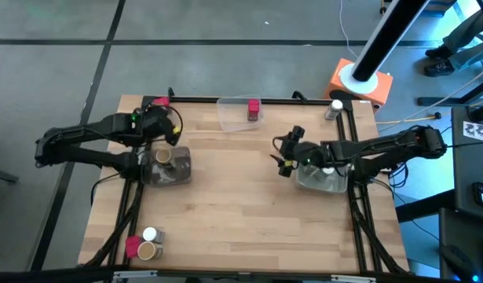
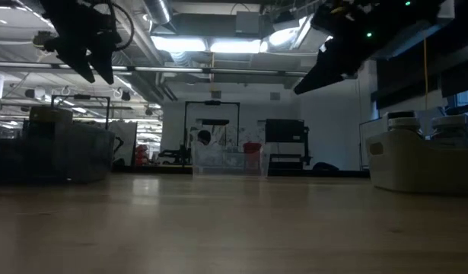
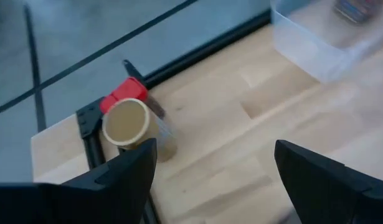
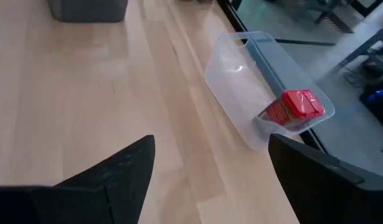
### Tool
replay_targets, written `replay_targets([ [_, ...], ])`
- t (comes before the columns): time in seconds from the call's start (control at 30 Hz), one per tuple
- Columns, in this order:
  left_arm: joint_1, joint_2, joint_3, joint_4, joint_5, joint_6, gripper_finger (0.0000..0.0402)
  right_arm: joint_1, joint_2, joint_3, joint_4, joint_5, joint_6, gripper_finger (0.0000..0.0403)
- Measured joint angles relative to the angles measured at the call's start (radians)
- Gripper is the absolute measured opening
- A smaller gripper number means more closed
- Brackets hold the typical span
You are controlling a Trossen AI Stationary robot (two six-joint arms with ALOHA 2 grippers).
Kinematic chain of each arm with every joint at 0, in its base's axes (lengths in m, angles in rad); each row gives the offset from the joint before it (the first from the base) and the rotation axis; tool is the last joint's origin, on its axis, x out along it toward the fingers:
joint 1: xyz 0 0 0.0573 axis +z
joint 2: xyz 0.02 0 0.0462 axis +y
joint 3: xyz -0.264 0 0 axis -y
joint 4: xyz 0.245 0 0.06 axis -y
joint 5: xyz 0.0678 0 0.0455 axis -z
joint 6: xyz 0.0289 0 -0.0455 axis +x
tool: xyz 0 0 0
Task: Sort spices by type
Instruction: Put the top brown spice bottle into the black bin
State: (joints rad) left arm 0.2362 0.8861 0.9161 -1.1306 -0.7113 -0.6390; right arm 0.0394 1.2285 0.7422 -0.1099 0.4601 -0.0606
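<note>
Spices (image 1: 254, 109) partly hidden in bins, left gripper (image 3: 210, 180) spread, right gripper (image 4: 210, 177) spread

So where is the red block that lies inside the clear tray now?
In the high view the red block lies in the right end of the clear tray, at the table's far edge near the middle, ahead of the right pincer.

The wooden table (image 1: 241, 204) carries a clear tray (image 1: 239, 112) at the far edge, 2 grey bins (image 1: 169, 167) left and right, and spices (image 1: 144, 245) at the near left corner.
</note>
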Motion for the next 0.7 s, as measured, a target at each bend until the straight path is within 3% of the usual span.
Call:
replay_targets([
  [0.23,0.190,0.024,0.000,0.058,0.000,0.101,0.0308,-0.155,0.000,0.000,0.069,-0.153,-0.050,0.0314],
  [0.7,0.497,0.167,-0.001,0.231,0.035,0.292,0.0308,-0.344,0.127,0.000,0.204,-0.288,-0.207,0.0314],
])
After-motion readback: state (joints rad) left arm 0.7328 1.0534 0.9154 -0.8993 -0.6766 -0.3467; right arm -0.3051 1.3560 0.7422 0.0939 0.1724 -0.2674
